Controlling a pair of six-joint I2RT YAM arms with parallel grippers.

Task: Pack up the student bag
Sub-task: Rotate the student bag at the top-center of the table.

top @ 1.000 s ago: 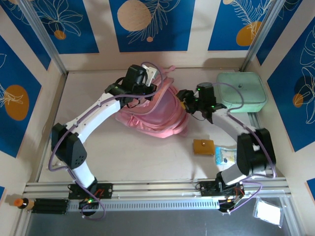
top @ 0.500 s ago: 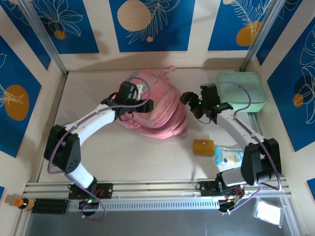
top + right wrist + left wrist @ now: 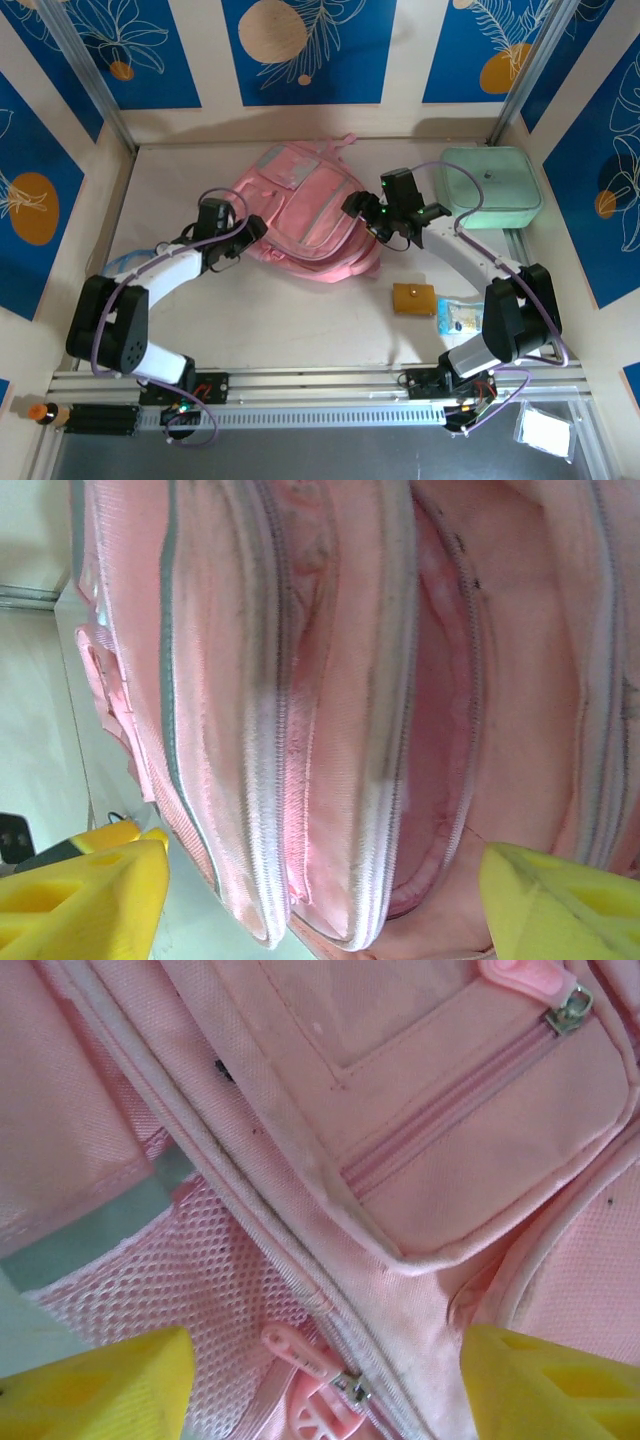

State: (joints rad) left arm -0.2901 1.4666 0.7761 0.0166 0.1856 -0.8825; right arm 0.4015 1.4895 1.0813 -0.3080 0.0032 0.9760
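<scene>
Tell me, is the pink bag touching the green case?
Apart. The top view shows the bag and the green case lying well separated, with a stretch of bare table between them.

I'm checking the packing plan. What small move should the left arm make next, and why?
Probably ease the left gripper forward and close on the pink zipper tab: its fingers stand open with the tab lying between them on the backpack, not yet gripped.
</scene>
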